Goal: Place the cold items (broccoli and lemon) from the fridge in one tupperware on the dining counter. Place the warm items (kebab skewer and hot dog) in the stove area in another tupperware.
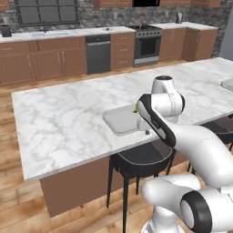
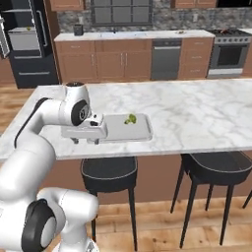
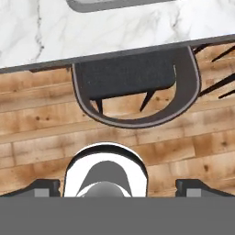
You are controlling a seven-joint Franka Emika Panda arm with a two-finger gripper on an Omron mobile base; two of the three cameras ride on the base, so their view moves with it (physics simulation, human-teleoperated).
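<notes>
Broccoli point(image 2: 130, 119) in the tupperware point(image 2: 140, 129): light, crumbly, so I'd pinch its stem; my gripper point(image 2: 84, 141) is wide, empty.

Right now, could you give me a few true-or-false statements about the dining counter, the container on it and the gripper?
1. The broccoli lies inside the grey tupperware. True.
2. The gripper is shut on the broccoli. False: its jaws stand open with nothing between them.
3. A dark stool stands under the counter's edge below the tupperware. True.
4. The tupperware sits on the floor. False: it rests on the marble dining counter.
5. A lemon lies beside the broccoli in the tupperware. False: the broccoli is alone in it.
</notes>
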